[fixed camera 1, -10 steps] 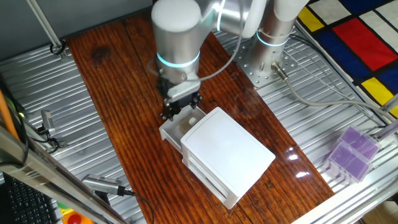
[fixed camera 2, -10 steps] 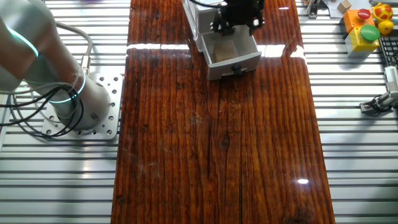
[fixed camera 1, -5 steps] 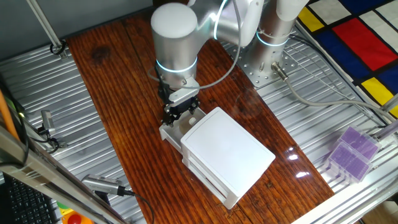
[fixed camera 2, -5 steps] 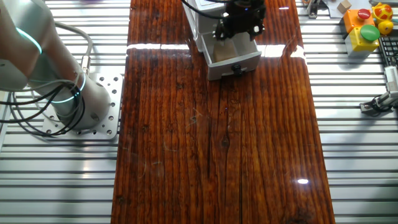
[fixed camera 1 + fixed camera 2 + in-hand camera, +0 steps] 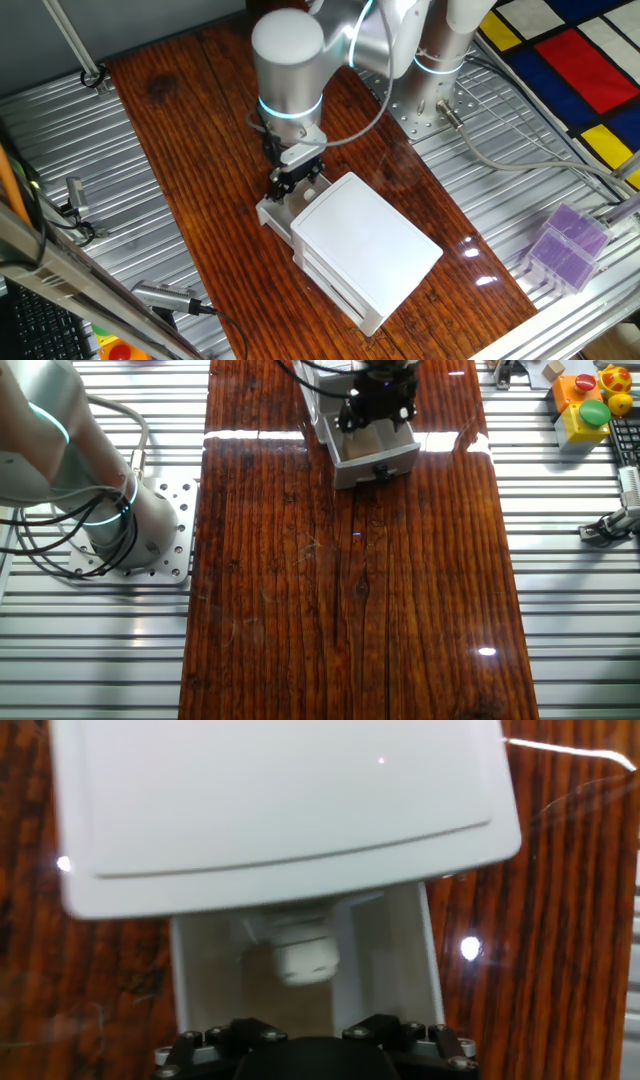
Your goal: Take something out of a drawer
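My claw (image 5: 296,184) hangs tips-down in the open mouth of the drawer (image 5: 268,212), the upper tray pulled out from the white two-drawer unit (image 5: 368,243) on the dark wooden table (image 5: 190,150). From the other fixed view my black fingers cover the back of the tray, and its front wall with the small knob (image 5: 380,472) faces out over the wood. In the hand view a pale roundish lump (image 5: 305,958) sits in the tray, close under the overhanging edge of the unit's lid, between the tray's side walls; it is blurred, and I cannot tell whether my tips are touching it, nor whether my claw is spread or closed. I can read no writing on the unit. Off the wood lie a purple box (image 5: 565,245) and an orange toy block (image 5: 585,405) with coloured buttons.
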